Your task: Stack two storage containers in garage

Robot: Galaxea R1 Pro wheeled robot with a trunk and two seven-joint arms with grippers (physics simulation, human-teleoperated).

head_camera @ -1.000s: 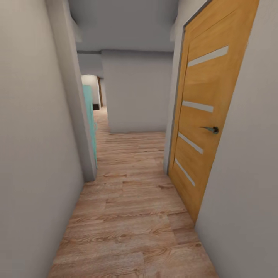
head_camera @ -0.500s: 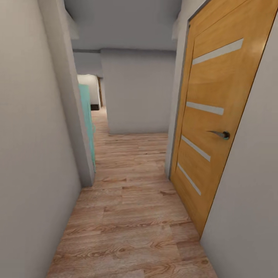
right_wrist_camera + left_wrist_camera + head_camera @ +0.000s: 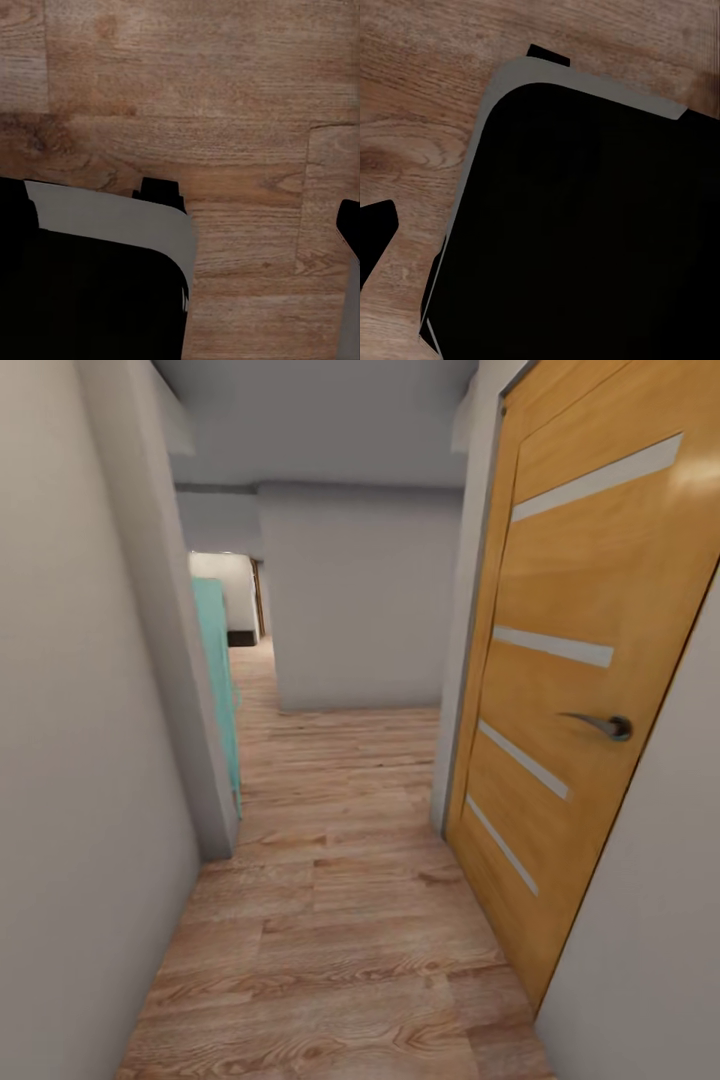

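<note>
A narrow hallway runs straight ahead from the head camera. At left stands a pale grey wall, and past its corner the edge of a teal panel. The light wood-plank floor has its boards laid across the passage, ending at a grey facing wall. At right hangs a shut orange-brown door, its dark lever handle pointing left. Both wrist cameras look down on the planks and the robot's black base. Whether the fingers are spread or pressed together cannot be told.

Even soft light, faint sheen on the orange-brown door, slightly blurred render, walls leaning at edges
</note>
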